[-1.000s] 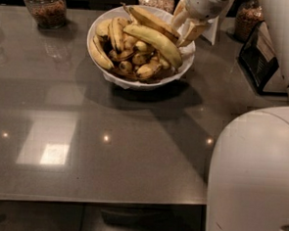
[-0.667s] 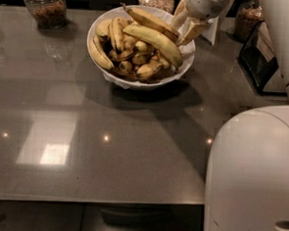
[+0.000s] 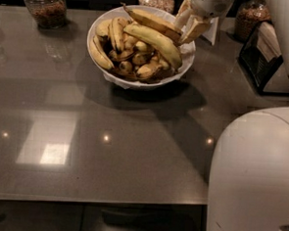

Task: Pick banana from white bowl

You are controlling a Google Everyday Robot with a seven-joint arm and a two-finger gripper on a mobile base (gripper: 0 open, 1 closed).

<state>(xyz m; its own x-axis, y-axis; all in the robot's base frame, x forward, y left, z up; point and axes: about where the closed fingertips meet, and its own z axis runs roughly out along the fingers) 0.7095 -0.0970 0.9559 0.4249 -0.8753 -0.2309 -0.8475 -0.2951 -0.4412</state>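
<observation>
White bowl holds the banana on top of the pile. The gripper at the bowl's right rim pinches the banana's end. A curved banana lies just under it. Jars stand behind the bowl.

Speckled dull-yellow banana; white bowl; cream tool over bowl's rim.

The table is seen as smooth, glossy grey stone. The white bowl is glazed smooth; the banana is matt-skinned and speckled. The pincer, near the table's far edge, is formed of matt cream plastic.
</observation>
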